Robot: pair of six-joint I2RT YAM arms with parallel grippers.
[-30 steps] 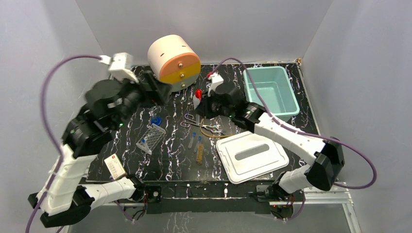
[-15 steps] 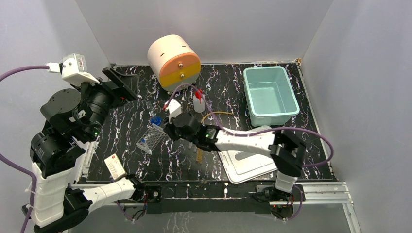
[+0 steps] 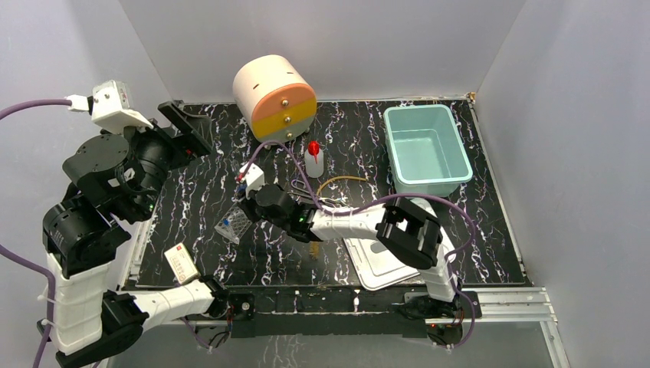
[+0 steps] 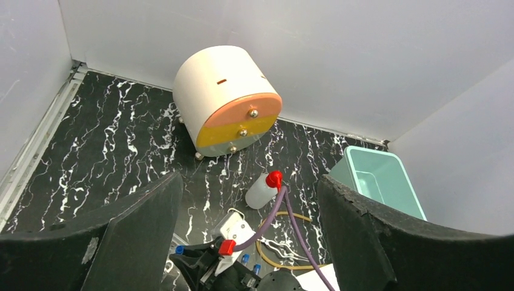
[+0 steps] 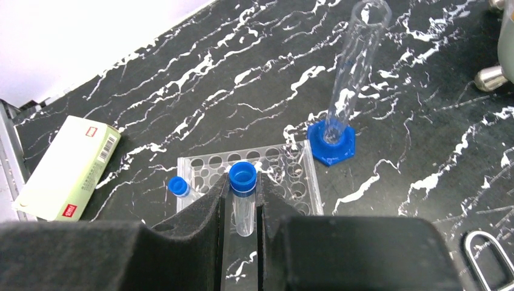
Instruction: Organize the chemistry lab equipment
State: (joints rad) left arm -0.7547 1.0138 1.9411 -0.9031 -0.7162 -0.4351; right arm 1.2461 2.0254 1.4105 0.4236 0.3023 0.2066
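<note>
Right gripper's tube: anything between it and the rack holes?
Nothing visible. The tube, held in the right gripper, hangs at the rack edge, with empty holes just beyond. The cylinder stands beside the rack, off that path.

The left arm (image 3: 80, 295) and right arm (image 3: 349, 224) pair white shells with black joints; a purple cable (image 4: 271, 213) feeds each white wrist camera block (image 3: 115, 107); fingers (image 5: 182, 254) are matte black.

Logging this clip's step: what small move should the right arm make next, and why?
Probably lower straight down into a free hole: the right gripper is shut on a blue-capped test tube, held upright over the clear tube rack, whose holes look mostly empty.
</note>
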